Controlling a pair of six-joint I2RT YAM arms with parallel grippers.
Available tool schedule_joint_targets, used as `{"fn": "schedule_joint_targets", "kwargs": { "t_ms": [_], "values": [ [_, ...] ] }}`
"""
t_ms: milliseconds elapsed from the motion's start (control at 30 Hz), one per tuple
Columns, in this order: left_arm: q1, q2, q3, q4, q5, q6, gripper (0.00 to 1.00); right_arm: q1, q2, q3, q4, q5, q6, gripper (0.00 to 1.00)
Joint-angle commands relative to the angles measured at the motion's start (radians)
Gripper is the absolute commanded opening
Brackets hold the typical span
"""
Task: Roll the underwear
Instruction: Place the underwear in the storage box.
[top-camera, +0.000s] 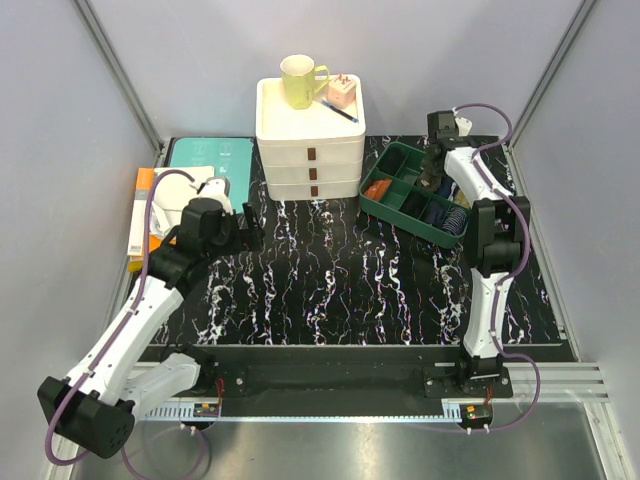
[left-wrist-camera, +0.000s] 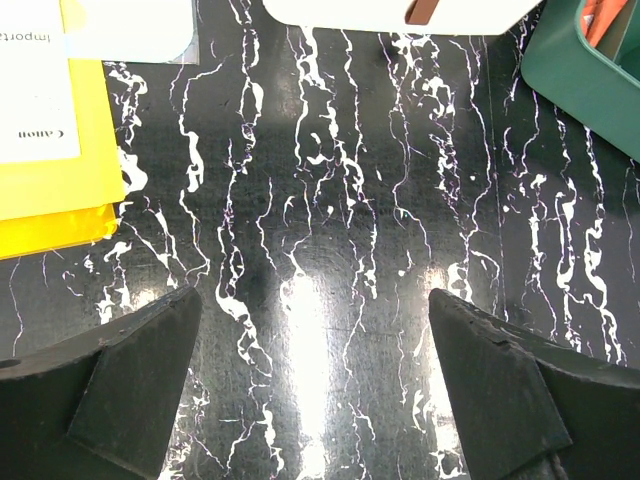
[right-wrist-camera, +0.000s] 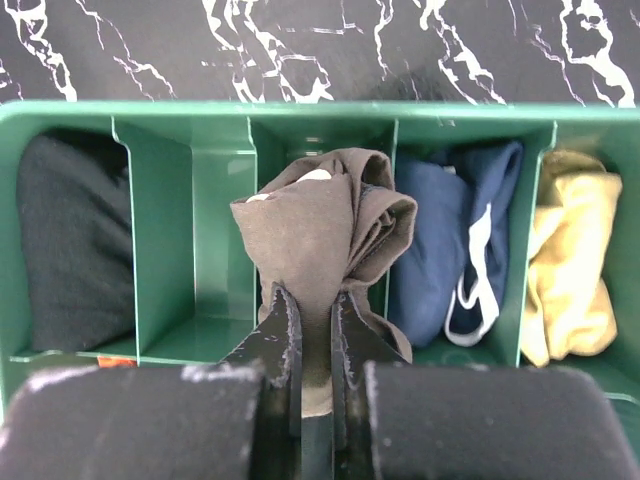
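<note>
Toward the black marbled surface (top-camera: 330, 290), the right tool (right-wrist-camera: 315, 295), clamped on bunched olive-brown cloth underwear (right-wrist-camera: 330, 215), should lower into the green plastic tray (right-wrist-camera: 160, 230) and let go.

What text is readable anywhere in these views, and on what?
"Canon": on the white label of the yellow package.
"Import…": same label, cut off at the frame edge.
Teal box: print too small to read.
Nothing else is legible.

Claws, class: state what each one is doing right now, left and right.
Left claw: open, holding nothing.
Right claw: closed on the olive-brown underwear, at the green tray.
</note>
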Motion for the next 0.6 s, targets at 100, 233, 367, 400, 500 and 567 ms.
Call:
{"fn": "schedule_joint_targets", "kwargs": {
  "t_ms": [100, 233, 367, 400, 500, 567],
  "values": [
    [0.010, -0.015, -0.021, 0.037, -0.019, 0.011, 0.99, -0.020, 0.049, 0.095, 0.031, 0.046, -0.045, 0.00],
    [0.012, -0.017, -0.023, 0.037, -0.022, 0.011, 0.99, -0.031, 0.095, 0.126, -0.014, 0.016, -0.034, 0.00],
    [0.016, -0.017, -0.026, 0.038, -0.022, 0.010, 0.99, -0.036, 0.122, 0.140, -0.073, -0.033, -0.017, 0.00],
    [0.018, -0.015, -0.024, 0.038, -0.020, 0.008, 0.99, -0.034, 0.130, 0.138, -0.080, -0.030, -0.013, 0.00],
    [0.019, -0.017, -0.024, 0.038, -0.015, 0.008, 0.99, -0.034, 0.156, 0.134, -0.084, -0.007, -0.014, 0.00],
    [0.018, -0.020, -0.026, 0.038, -0.015, 0.008, 0.99, -0.034, 0.185, 0.146, -0.081, 0.003, -0.019, 0.00]
  ]
}}
